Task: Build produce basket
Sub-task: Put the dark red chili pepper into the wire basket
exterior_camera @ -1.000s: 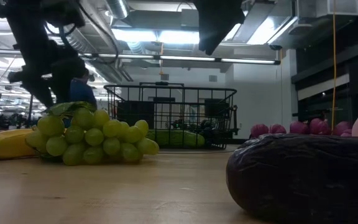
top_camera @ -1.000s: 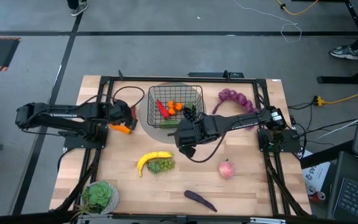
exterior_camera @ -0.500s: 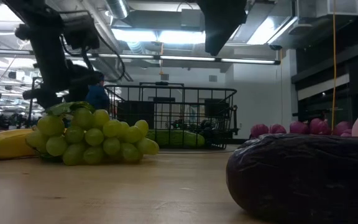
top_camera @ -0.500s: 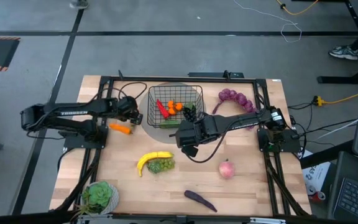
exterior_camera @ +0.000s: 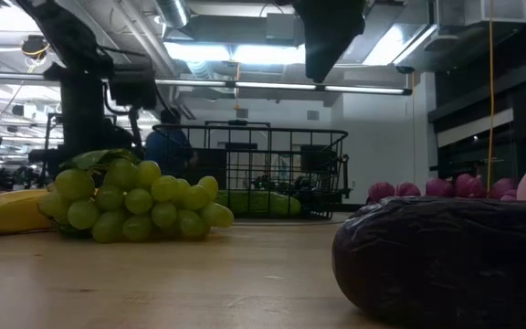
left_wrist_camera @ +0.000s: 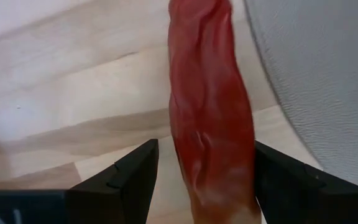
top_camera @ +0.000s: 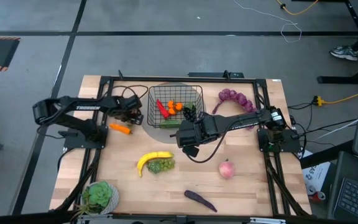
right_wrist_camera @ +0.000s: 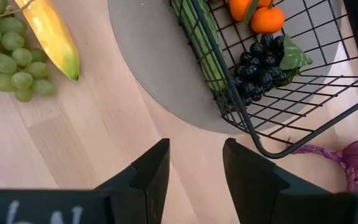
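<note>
left claw (left_wrist_camera: 204,180) fingers spread astride the long orange-red carrot-like piece (left_wrist_camera: 210,106) on the wooden desk (left_wrist_camera: 61,112); best to centre it before closing.

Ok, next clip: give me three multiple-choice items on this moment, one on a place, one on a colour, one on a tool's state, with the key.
1. Where does the pink peach lie relative to the basket?
A) inside it
B) balanced on its rim
C) on the bare table, outside it

2. What colour are the grapes beside the banana?
A) green
B) purple
C) red

3. How does the right tool stand?
A) shut on the banana
B) open, holding nothing
C) shut on the peach

Key:
1 C: the high view shows the peach on wood, well clear of the basket.
2 A: the bunch is green in both the high and low views.
3 B: the right wrist view shows its fingers apart with only table between them.
</note>
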